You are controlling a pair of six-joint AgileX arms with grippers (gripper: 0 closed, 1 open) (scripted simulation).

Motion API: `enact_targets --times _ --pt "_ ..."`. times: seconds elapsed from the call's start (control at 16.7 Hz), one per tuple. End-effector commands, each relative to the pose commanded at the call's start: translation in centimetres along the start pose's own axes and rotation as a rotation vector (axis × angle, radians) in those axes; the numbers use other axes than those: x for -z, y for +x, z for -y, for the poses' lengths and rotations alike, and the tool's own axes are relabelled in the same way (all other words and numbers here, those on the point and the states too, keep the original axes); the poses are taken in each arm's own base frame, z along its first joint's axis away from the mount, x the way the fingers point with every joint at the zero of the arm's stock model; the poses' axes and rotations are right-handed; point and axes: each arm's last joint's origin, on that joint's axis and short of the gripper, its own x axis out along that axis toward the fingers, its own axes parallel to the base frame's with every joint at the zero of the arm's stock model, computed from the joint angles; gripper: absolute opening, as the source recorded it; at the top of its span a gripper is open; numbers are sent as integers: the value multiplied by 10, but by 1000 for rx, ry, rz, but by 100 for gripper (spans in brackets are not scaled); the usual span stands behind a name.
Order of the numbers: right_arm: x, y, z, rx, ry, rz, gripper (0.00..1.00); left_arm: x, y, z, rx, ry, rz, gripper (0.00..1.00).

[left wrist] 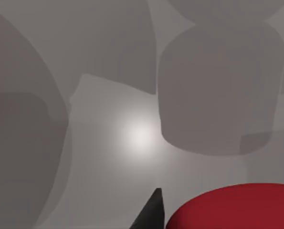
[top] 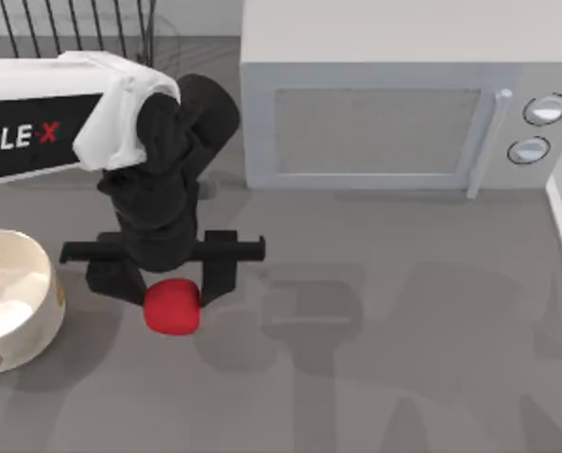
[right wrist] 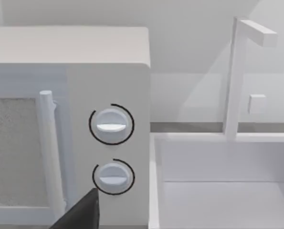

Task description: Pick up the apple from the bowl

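The red apple point(top: 173, 307) hangs between the black fingers of my left gripper point(top: 167, 288), which is shut on it, to the right of the bowl and out of it. The cream-white bowl point(top: 11, 297) with orange-yellow blotches stands at the table's left edge. In the left wrist view the apple point(left wrist: 237, 207) fills the lower corner beside one dark fingertip point(left wrist: 151, 212), over the grey tabletop. In the right wrist view, a dark fingertip point(right wrist: 82, 212) of my right gripper shows near the microwave's knobs.
A white microwave point(top: 403, 94) stands at the back right, its door handle point(top: 484, 142) and two knobs point(right wrist: 110, 125) facing forward. A black wire rack point(top: 73, 28) is at the back left. A white sink with a faucet point(right wrist: 237, 76) lies right of the microwave.
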Motion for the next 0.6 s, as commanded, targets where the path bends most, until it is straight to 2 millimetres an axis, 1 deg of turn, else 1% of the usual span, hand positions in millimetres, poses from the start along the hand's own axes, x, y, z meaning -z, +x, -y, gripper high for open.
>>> enact_targets --times 0.42,0.48,0.6 --pt "0 0 0 0 0 0 100 0 0 0 0 0 0 98" --pt "0 0 0 0 0 0 100 0 0 0 0 0 0 100" --pt "0 0 0 0 0 0 100 0 0 0 0 0 0 100"
